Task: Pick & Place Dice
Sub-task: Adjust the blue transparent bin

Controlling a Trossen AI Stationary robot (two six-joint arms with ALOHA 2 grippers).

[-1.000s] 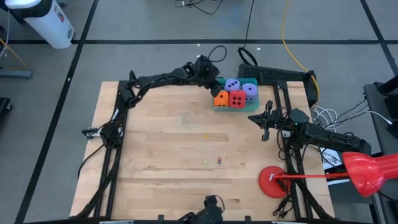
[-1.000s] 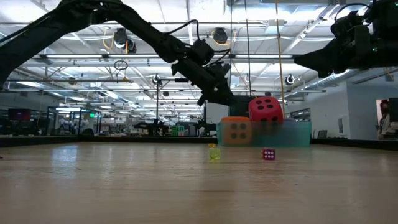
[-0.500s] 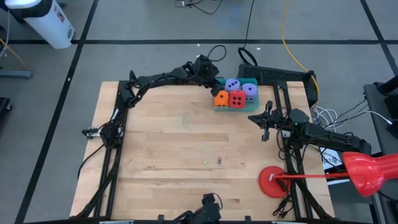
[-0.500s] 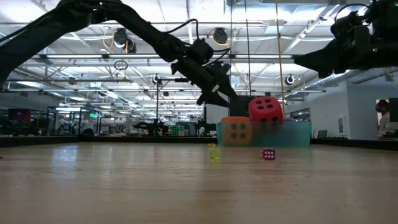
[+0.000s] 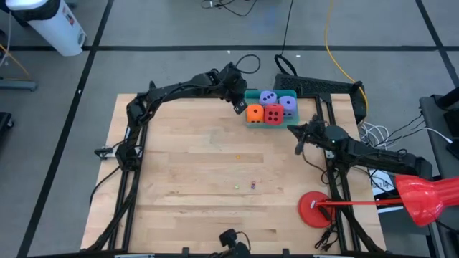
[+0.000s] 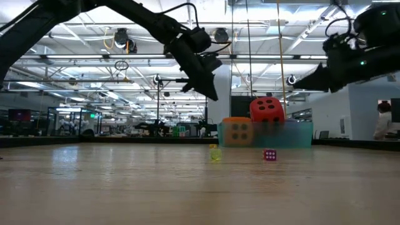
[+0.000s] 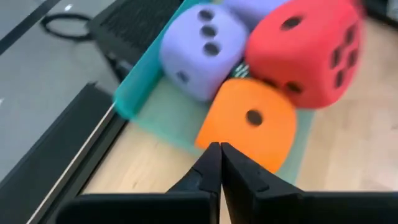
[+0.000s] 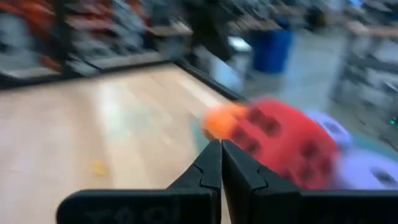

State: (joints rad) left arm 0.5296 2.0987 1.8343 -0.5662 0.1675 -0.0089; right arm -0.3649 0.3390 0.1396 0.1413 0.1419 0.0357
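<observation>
Left gripper (image 7: 220, 148) closed, empty, beside orange die (image 7: 249, 127)

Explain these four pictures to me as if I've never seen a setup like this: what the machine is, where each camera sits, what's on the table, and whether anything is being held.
This is a robot with two dark jointed arms at a wooden table. Each arm ends in a two-finger end effector.

One picture looks straight down from above. One sits at table height, looking across into the room. The other two come from cameras on each arm's wrist, looking past its own fingers.

At the table's far edge a teal tray holds four soft dice: an orange die, a red die and two lavender dice. Three tiny dice lie mid-table, and a red disc sits near the front right corner.

The left end effector hangs just beside the orange die, shut and empty. The right end effector hovers right of the tray, also shut and empty.
</observation>
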